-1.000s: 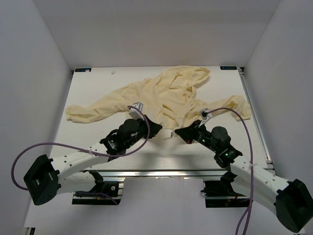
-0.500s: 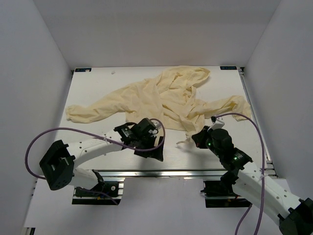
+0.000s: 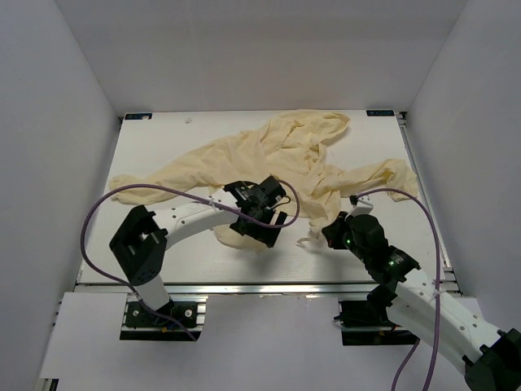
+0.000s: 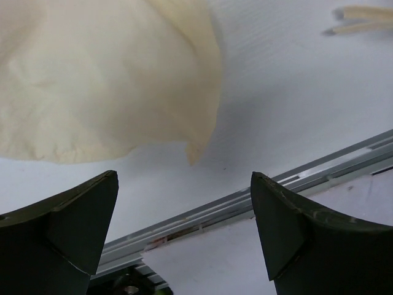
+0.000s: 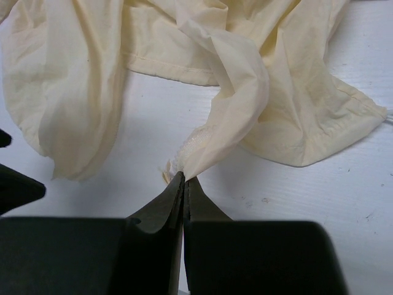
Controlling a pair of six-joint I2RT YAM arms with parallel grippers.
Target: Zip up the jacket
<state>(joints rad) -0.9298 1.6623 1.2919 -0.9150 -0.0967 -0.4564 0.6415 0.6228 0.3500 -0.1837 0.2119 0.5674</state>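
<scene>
While the right gripper [image 5: 184,179] pinches a twisted point of the jacket [image 3: 269,159] edge, jaws closed tight on the cloth, the left gripper [image 4: 183,177] hangs with jaws wide apart and nothing between them.

Top view: the jacket is spread over the upper middle of the table [image 3: 155,147]. Hood is bunched toward the upper right. One sleeve runs out to the left edge, the other to the right edge. The front is rumpled, and I can't tell how far the zip is closed.

The left gripper sits near the centre of the frame, over a loose lobe of hem at the jacket's lower edge. Its wrist view has that lobe in the upper left, beyond the fingertips and clear of both fingers [image 4: 67,227]. Bare table lies under the gap, and the metal rail [image 4: 295,184] of the near table edge crosses the lower right.

The right gripper is lower right of centre in the top view, just beside the left one with a short gap between them. From its pinch a narrow strip of cloth pulls up to the main body of the jacket. Its wrist view shows the cloth gathered to a point at the jaw tips and fanning out above. The hem is stretched across the upper half of the frame.

A purple cable [image 3: 163,189] loops over each arm.
</scene>
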